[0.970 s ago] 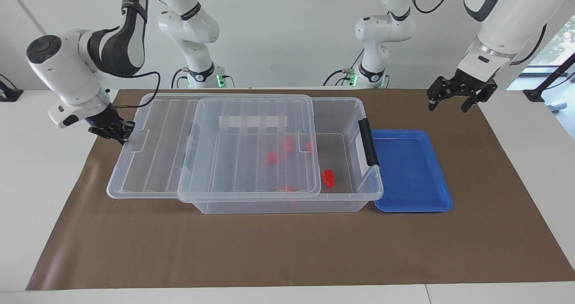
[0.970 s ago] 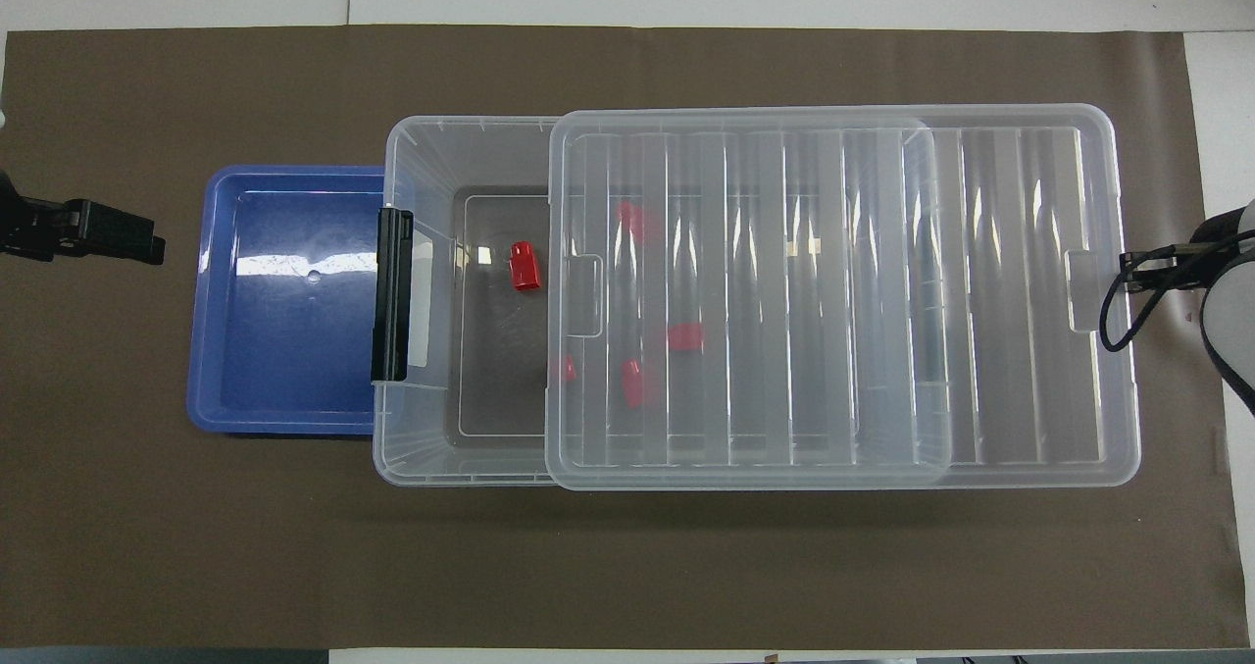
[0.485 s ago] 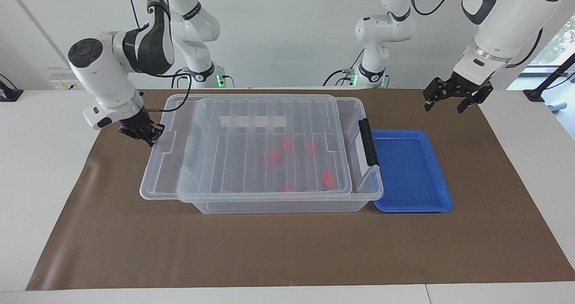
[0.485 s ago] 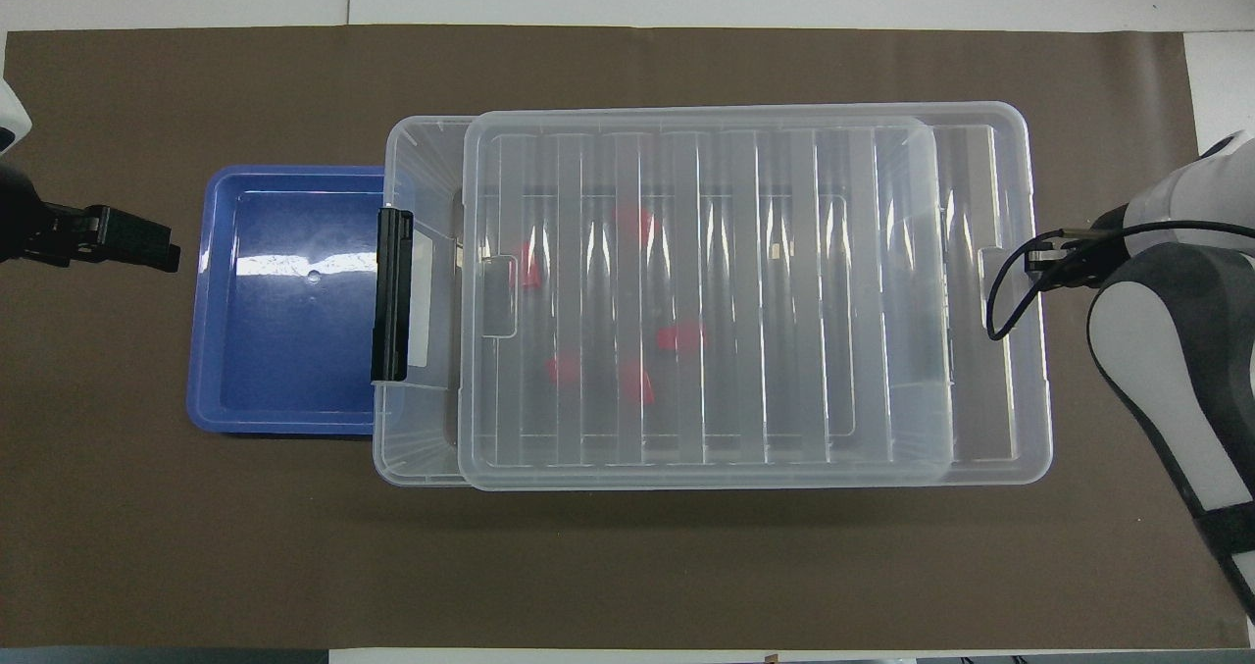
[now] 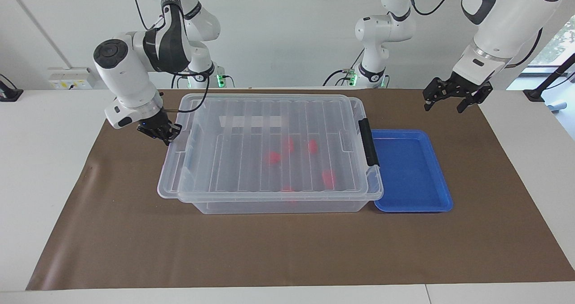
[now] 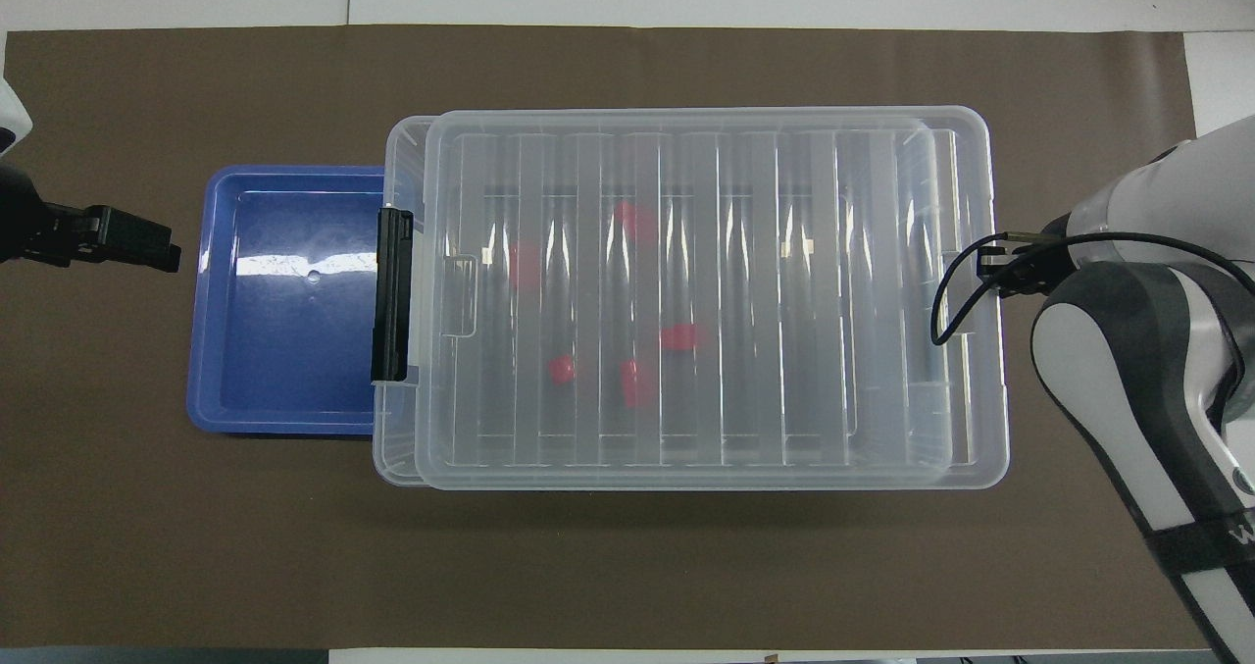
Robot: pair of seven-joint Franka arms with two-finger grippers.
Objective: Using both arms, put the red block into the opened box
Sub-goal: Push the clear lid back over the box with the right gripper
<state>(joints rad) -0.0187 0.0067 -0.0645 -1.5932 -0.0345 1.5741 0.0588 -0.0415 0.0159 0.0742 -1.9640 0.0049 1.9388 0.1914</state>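
Observation:
The clear box [image 5: 278, 206] [image 6: 396, 453] stands mid-table with several red blocks inside, seen through its ribbed lid [image 5: 251, 133] [image 6: 784, 301], such as one red block [image 5: 329, 177] [image 6: 525, 264]. The lid covers nearly the whole box and overhangs it at the right arm's end. A narrow strip by the black handle [image 5: 368, 142] [image 6: 392, 296] is uncovered. My right gripper [image 5: 165, 136] [image 6: 988, 262] is shut, its tip at the lid's end tab. My left gripper [image 5: 448, 101] [image 6: 165, 250] hangs open and holds nothing, over the mat beside the blue tray.
A shallow blue tray [image 5: 411, 171] [image 6: 284, 350] with nothing in it lies against the box at its handle end. A brown mat [image 5: 287, 250] covers the table. Two slimmer white arms [image 5: 197, 34] [image 5: 382, 30] stand at the robots' edge.
The right gripper has travelled toward the left arm's end, and the lid slid with it across the box. The one uncovered red block now lies under the lid. The left gripper barely moved.

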